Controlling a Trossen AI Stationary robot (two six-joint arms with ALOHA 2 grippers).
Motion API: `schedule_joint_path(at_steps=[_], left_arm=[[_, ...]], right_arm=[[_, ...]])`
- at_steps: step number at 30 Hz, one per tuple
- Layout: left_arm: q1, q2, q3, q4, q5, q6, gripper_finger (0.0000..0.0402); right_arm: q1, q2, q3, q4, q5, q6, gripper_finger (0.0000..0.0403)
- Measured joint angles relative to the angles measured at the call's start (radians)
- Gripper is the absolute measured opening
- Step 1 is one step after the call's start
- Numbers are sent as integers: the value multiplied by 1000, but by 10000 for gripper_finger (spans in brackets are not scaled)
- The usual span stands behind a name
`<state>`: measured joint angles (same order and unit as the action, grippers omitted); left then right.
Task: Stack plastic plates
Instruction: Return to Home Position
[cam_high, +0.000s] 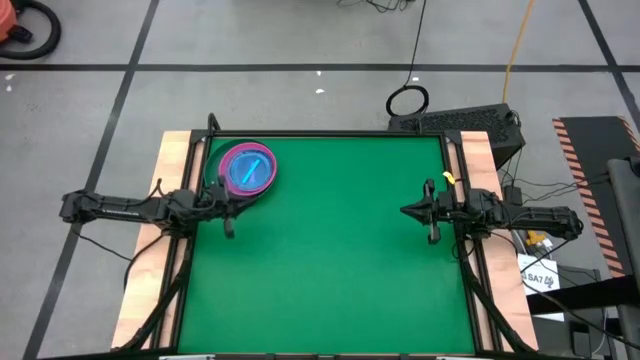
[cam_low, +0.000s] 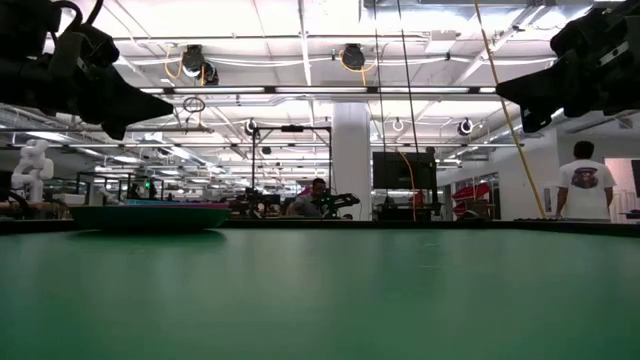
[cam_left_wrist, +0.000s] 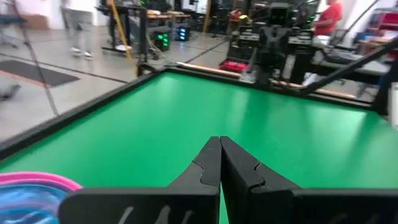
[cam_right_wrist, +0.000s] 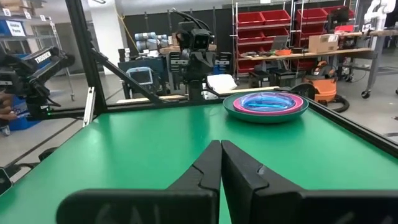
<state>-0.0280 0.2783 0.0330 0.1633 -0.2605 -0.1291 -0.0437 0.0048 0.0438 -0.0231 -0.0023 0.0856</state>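
Stack of plastic plates (cam_high: 247, 170) noted on bench (cam_high: 330, 270) beside left hand (cam_left_wrist: 220, 144) in high view. Closure resolved only by wrist views: left hand and right hand (cam_right_wrist: 221, 147) pressed together.

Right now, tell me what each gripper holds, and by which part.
Nothing is held. The left gripper and right gripper are both shut and empty.

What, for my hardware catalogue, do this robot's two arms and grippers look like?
The left arm and right arm are both slim, matt black and jointed, with thin dark cables trailing near their bases. The left gripper and right gripper look alike: two flat black fingers tapering to a point, with notched inner edges, on a wide black crossbar. No markings are legible.
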Motion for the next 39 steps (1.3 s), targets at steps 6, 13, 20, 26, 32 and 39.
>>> schedule_joint_path(at_steps=[6,13,20,26,32,39], left_arm=[[-35,0,0,-2,28,-1,1],[-52,-89,0,-27,1,69,1],[-36,-274,0,-150,-14,96,1],[-18,-274,2,-180,-8,121,1],[-12,-272,2,-181,-3,101,1],[-12,-272,2,-182,-2,115,1]], right_arm=[[0,1,0,4,0,0,8],[0,1,0,5,0,0,8],[0,1,0,9,1,0,8],[0,1,0,12,1,0,9],[0,1,0,21,1,0,9],[0,2,0,27,2,0,9]])
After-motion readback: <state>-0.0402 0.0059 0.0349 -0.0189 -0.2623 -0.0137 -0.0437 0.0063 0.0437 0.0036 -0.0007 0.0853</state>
